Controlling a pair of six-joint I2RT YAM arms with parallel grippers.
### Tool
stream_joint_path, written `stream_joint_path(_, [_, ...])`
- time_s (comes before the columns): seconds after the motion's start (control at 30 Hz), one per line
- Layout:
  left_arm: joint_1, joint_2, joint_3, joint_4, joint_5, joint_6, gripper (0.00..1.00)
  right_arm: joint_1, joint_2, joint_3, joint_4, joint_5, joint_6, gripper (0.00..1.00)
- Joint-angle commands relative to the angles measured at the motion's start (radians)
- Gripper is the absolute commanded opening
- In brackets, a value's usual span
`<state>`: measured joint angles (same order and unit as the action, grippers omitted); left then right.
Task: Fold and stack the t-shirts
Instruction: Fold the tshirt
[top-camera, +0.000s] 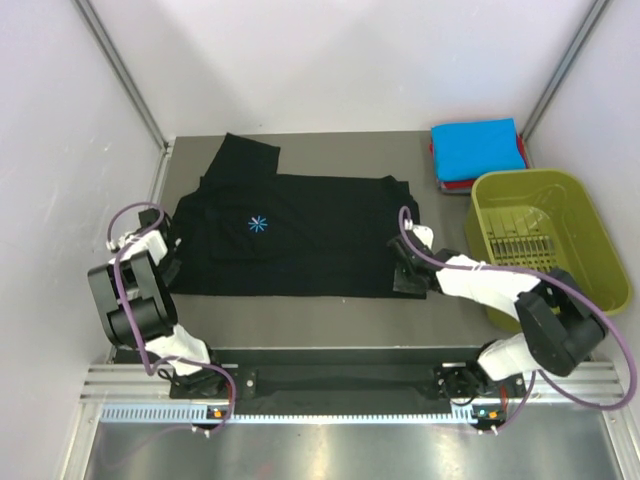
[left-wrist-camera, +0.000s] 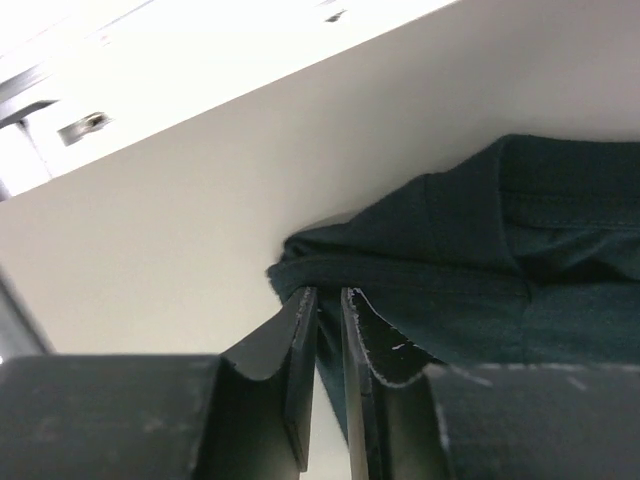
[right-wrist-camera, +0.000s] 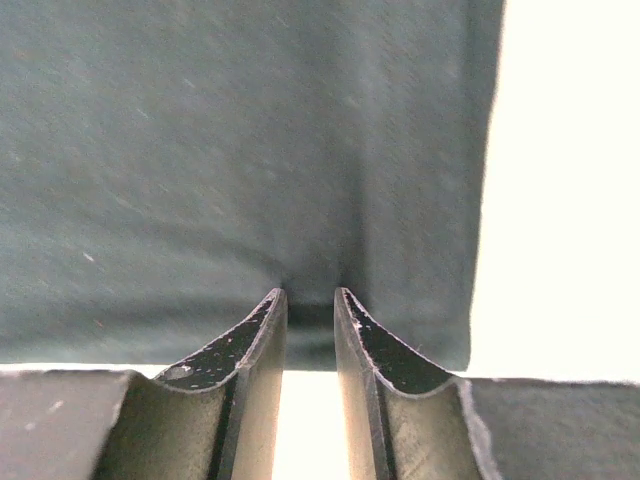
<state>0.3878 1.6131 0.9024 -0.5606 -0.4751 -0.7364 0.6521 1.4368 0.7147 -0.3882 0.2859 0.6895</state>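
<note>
The large black t-shirt is lying spread across the middle of the table in the top view, its light-blue starburst print showing left of centre and one sleeve reaching toward the upper left. The left pincer is sitting at the shirt's lower left edge; in its wrist view its fingers are standing nearly together over a bunched fold of the black cloth. The right pincer is resting at the shirt's lower right corner; in its wrist view the narrow gap between its fingers is open over the hem of the black cloth. At the upper right, the bright blue t-shirt is lying folded on top of the red t-shirt. Just below them the olive-green basket is standing at the right edge of the table.
</note>
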Motion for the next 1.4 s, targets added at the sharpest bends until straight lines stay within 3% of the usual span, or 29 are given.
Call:
stream_joint_path(0.0, [0.016, -0.048, 0.004, -0.065, -0.080, -0.029, 0.22, -0.005, -0.079, -0.034, -0.067, 0.024, 0.038, 0.27])
stream_joint_path(0.23, [-0.013, -0.104, 0.139, -0.093, -0.087, 0.112, 0.23, 0.000, -0.150, 0.006, -0.121, 0.030, 0.030, 0.29])
stream_joint_path(0.4, [-0.102, -0.153, 0.187, 0.034, 0.344, 0.317, 0.30, 0.000, -0.170, 0.046, -0.121, 0.032, 0.010, 0.30])
stream_joint_path(0.43, [-0.116, -0.162, 0.167, 0.057, 0.378, 0.310, 0.35, 0.000, -0.168, 0.060, -0.121, 0.032, 0.007, 0.30])
stream_joint_path(0.6, [-0.133, -0.118, 0.135, 0.096, 0.552, 0.224, 0.36, 0.000, -0.159, 0.097, -0.127, 0.036, -0.021, 0.31])
stream_joint_path(1.13, [-0.216, -0.015, -0.002, 0.191, 0.489, 0.177, 0.35, 0.000, -0.162, 0.101, -0.115, 0.039, -0.041, 0.31])
stream_joint_path(1.37, [-0.244, 0.005, 0.010, 0.192, 0.434, 0.178, 0.22, 0.000, -0.171, 0.094, -0.117, 0.045, -0.048, 0.31])
